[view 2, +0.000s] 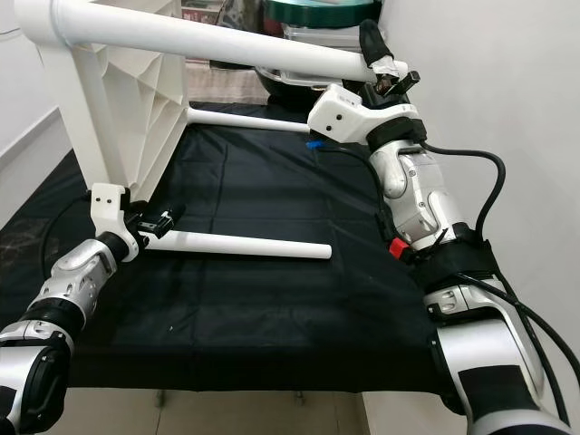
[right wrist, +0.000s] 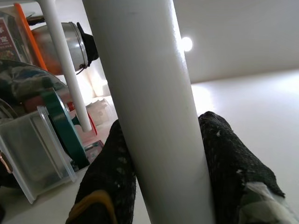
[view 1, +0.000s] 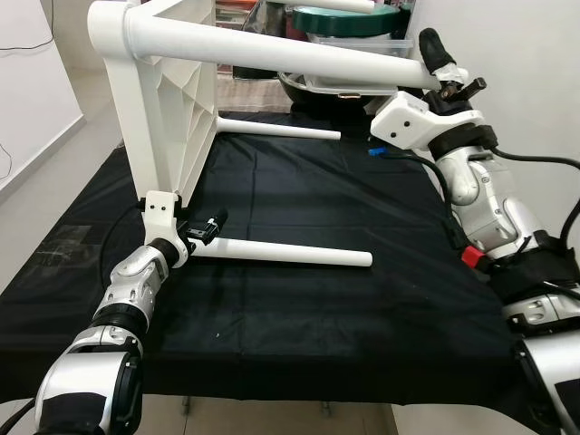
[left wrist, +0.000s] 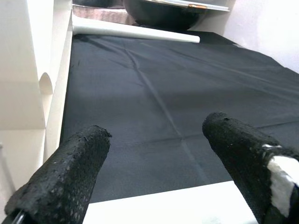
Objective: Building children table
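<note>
Table top (view 1: 172, 100): stands on edge on the black worktop (view 1: 299, 299). Fitted upper leg (view 1: 272, 50), pinched by our right gripper (right wrist: 159, 154). Lower leg (view 1: 281, 256) at the top's near corner, below our spread left gripper (left wrist: 154, 154). One leg (view 1: 276, 130) runs from the top's far lower corner.

Open black table (view 1: 299, 308) across the near and middle stretch. Blocked on the left by the tipped white tabletop (view 1: 177, 109), overhead by its upper leg (view 1: 272, 50), low by two lying legs (view 1: 290, 256). Crowded at the far edge with clear bins (view 1: 362, 45).
</note>
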`<state>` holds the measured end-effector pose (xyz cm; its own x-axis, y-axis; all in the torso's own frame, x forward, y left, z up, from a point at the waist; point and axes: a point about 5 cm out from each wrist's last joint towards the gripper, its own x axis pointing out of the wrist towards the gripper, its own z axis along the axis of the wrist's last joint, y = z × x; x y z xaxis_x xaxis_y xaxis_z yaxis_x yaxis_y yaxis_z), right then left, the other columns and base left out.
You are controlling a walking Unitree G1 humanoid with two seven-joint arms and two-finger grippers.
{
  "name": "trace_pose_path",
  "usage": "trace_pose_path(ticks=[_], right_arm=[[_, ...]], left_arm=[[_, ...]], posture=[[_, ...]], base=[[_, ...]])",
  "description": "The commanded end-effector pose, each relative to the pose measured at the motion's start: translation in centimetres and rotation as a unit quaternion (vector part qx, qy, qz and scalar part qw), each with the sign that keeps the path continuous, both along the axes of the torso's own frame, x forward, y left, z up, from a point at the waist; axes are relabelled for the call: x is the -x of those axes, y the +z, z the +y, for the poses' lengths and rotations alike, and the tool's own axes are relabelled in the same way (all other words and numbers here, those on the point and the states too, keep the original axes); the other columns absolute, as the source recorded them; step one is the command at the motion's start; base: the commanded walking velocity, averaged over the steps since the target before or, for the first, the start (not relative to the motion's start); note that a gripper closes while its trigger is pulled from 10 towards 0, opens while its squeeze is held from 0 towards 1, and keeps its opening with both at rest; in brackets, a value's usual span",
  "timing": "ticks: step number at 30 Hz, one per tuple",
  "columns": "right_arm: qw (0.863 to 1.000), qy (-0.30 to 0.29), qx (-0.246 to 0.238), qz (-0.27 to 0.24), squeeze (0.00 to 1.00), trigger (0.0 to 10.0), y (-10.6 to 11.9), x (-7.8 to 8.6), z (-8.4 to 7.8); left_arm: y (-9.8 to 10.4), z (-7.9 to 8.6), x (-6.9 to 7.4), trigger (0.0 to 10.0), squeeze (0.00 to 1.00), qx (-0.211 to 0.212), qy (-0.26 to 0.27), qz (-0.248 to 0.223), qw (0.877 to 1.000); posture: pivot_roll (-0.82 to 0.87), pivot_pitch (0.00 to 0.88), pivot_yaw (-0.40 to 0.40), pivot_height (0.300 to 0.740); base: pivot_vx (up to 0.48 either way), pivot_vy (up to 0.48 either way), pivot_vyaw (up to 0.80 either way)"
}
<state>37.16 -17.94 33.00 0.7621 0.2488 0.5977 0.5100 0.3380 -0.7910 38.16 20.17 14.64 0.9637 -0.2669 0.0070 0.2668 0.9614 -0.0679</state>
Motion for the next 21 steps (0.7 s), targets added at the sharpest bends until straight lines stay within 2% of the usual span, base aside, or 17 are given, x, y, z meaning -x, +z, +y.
trace_pose_path(ticks=[1, 13, 15, 20, 21], right_arm=[[0.999, 0.024, -0.024, -0.012, 0.00, 0.0, 0.9, 0.1, 0.4], [0.999, 0.018, -0.029, -0.025, 0.00, 0.0, 2.4, 0.2, -0.1], [0.998, 0.025, -0.052, -0.012, 0.00, 0.0, 2.7, 0.0, -0.2], [0.996, 0.030, -0.081, 0.005, 0.00, 0.0, 2.6, -0.2, -0.3], [0.992, 0.033, -0.120, 0.027, 0.00, 0.0, 2.4, -0.5, -0.7]], left_arm=[[0.5, 0.3, -0.2, 10.0, 0.00, -0.002, 0.008, -0.004, 1.000], [1.0, 1.2, -0.4, 10.0, 0.00, -0.003, 0.027, -0.003, 1.000], [1.4, 2.0, -0.4, 10.0, 0.00, -0.008, 0.036, -0.007, 0.999], [1.7, 2.3, -0.4, 10.0, 0.00, -0.011, 0.042, -0.009, 0.999], [1.9, 2.6, -0.4, 10.0, 0.00, -0.013, 0.048, -0.010, 0.999]], posture=[[-0.09, 0.000, -0.059, 0.740], [-0.09, 0.000, -0.058, 0.740], [-0.08, 0.000, -0.059, 0.740], [-0.08, 0.000, -0.059, 0.740], [-0.08, 0.000, -0.058, 0.740]], base=[[0.000, 0.000, 0.00], [0.000, 0.000, 0.00], [0.000, 0.000, 0.00], [0.000, 0.000, 0.00], [0.000, 0.000, 0.00]])
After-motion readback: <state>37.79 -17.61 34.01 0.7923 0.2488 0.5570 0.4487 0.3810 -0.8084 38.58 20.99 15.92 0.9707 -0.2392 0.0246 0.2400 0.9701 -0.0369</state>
